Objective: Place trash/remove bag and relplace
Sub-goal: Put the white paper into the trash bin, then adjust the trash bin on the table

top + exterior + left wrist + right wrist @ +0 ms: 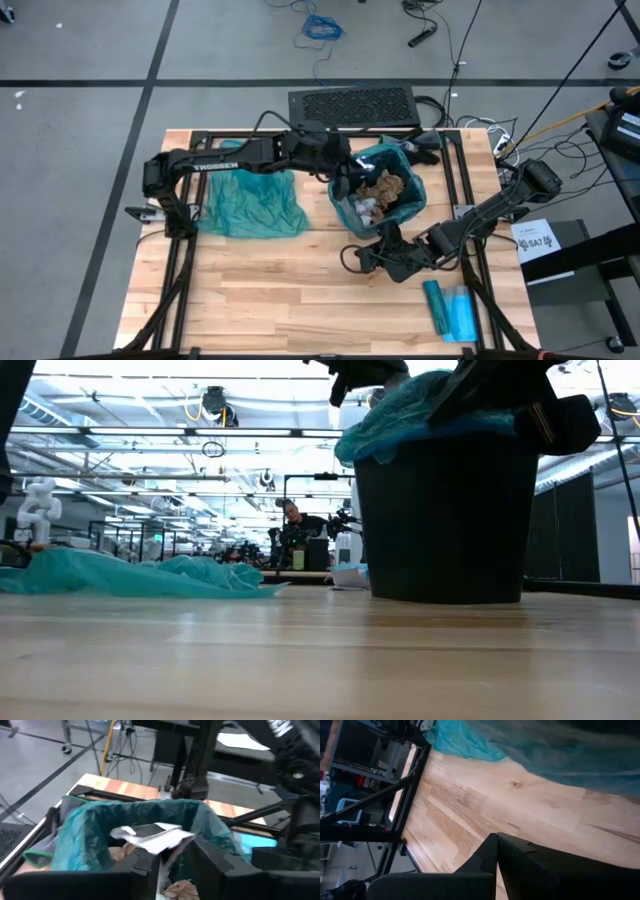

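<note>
A black bin lined with a teal bag stands on the table right of centre. Brown and white paper trash lies inside it. My left gripper reaches in from the left, over the bin's left rim, and is open. A white paper wad is at its fingertips, above the bag's opening. My right gripper is shut and near rim height at the bin's near side, with nothing between its fingers. My left gripper has the white paper wad at the free ends of its parted fingers, over the bag's opening. I cannot tell whether either finger touches it.
A loose teal bag lies spread on the table's left half. A flat blue-teal packet lies near the front right corner. A black mesh panel lies at the far edge. Bare wood runs along the near side. A person is in the room beyond.
</note>
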{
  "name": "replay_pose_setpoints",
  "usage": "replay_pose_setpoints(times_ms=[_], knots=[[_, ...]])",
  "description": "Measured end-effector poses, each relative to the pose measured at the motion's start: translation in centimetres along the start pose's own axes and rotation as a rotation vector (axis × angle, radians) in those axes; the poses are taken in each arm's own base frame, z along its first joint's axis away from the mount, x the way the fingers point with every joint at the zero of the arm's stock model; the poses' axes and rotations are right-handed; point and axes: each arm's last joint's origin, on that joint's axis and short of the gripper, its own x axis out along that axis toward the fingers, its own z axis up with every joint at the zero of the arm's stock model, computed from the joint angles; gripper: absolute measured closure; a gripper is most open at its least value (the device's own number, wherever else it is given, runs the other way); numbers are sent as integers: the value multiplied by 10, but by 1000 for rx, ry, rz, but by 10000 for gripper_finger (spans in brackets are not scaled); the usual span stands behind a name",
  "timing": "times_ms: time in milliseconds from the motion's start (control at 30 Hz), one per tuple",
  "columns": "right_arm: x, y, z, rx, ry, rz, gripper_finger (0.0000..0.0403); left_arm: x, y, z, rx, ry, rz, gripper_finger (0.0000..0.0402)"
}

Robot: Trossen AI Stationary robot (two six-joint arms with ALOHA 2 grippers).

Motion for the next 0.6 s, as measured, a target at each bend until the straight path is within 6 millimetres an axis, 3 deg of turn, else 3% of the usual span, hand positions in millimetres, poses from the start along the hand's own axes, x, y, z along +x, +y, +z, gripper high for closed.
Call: replay_pose_setpoints(times_ms=[267,433,600], knots=[[-12,-4,-17,12,47,-38,403,-3,-2,3,16,-19,-33,286],[-32,-5,-27,31,74,-141,403,-1,-5,1,32,1,-165,286],[-52,-2,-31,43,80,-213,403,1,-7,-3,26,33,-157,286]])
